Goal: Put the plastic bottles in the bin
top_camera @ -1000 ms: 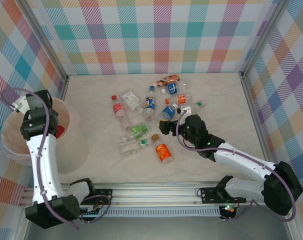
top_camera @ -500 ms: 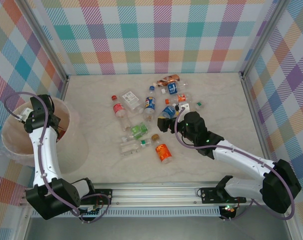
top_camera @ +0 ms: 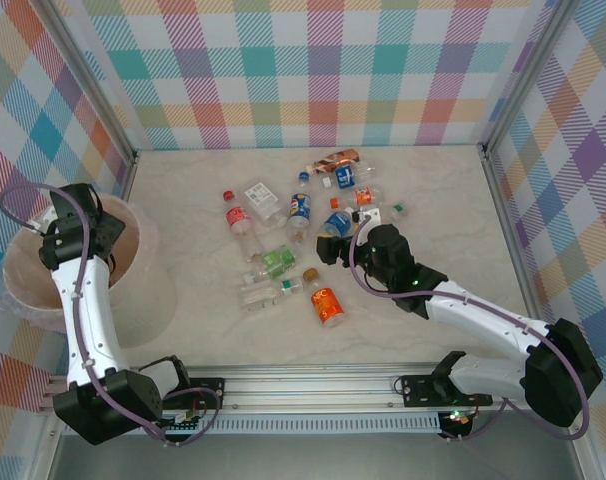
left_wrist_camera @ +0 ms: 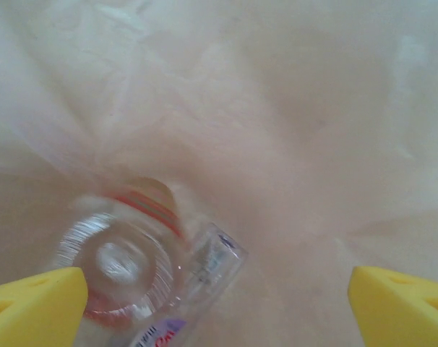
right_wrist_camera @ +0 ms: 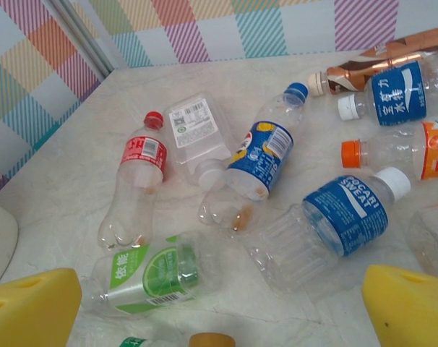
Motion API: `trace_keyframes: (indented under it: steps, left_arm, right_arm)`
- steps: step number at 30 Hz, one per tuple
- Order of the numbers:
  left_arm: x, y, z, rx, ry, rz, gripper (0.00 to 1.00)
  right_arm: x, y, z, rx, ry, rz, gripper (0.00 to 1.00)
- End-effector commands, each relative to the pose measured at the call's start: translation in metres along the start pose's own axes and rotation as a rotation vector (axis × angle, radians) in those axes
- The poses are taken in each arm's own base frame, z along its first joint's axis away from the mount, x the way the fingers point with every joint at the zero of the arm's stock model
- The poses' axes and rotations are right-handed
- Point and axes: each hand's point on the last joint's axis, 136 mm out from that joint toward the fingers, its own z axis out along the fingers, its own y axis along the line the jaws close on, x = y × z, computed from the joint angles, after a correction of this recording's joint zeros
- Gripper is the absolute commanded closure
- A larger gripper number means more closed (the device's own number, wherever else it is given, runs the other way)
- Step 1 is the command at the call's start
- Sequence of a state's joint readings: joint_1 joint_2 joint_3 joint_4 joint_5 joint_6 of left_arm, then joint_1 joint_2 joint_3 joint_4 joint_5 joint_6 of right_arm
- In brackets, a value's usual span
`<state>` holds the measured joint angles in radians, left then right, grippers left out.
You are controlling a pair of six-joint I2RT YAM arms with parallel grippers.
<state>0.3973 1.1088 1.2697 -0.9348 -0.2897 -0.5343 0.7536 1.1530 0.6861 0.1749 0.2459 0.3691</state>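
Where the left arm reaches over the bucket, the left gripper [left_wrist_camera: 219,312] points down into it, its two yellow fingertips [left_wrist_camera: 32,303] spread wide at the bottom corners of the wrist view with nothing between them. Below it, inside the bin [left_wrist_camera: 313,108], a clear bottle with a red band [left_wrist_camera: 125,256] lies on the pale translucent plastic, seen from its ribbed base end. Seen from above, the bin stands at the left edge of the table [top_camera: 183,200], well apart from the other bottles. The right gripper [right_wrist_camera: 222,311] is likewise wide open and empty, hovering by a cluster of bottles in the middle of the table. Just ahead of it lie a blue-labelled bottle with a white cap [right_wrist_camera: 345,217] and a green-labelled bottle [right_wrist_camera: 150,278]. Beyond those are a red-labelled bottle with a red cap [right_wrist_camera: 141,170], a blue-capped bottle [right_wrist_camera: 262,148] and a flattened clear bottle [right_wrist_camera: 196,130]. Towards the right lie an orange-capped bottle [right_wrist_camera: 392,152] and a copper-coloured bottle [right_wrist_camera: 385,58]. All of these lie on their sides on the pale marbled surface, with checked walls [top_camera: 313,70] around it.
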Motion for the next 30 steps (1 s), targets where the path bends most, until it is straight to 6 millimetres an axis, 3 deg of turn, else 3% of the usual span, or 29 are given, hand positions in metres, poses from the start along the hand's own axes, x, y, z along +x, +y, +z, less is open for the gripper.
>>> trace_keyframes:
  steps: [1,6,13,17,22,26,30]
  left_arm:
    - [-0.002,-0.014,-0.032,0.128,0.018,0.020,0.05]
    - [0.003,-0.029,-0.058,0.266,0.032,0.029,0.04]
    - [0.011,-0.070,-0.112,0.525,0.034,0.076,0.00]
    - [0.022,-0.096,-0.137,0.697,0.073,0.086,0.00]
    - [0.034,-0.129,-0.170,0.909,0.099,0.113,0.00]
    - [0.055,-0.165,-0.194,1.102,0.172,0.157,0.00]
    - [0.094,-0.202,-0.207,1.186,0.239,0.242,0.00]
  right_arm:
    - [0.014,-0.011,-0.006,0.039,0.030,0.029,0.00]
    - [0.049,-0.019,-0.014,0.040,0.140,0.029,0.00]
    - [0.112,0.000,-0.034,-0.135,0.380,-0.077,0.00]
    - [0.129,-0.006,-0.038,-0.091,0.422,-0.055,0.00]
    - [0.147,0.001,-0.039,-0.085,0.453,-0.048,0.00]
    - [0.163,-0.002,-0.037,-0.013,0.478,-0.096,0.01]
    - [0.175,0.000,-0.034,0.014,0.511,-0.142,0.03]
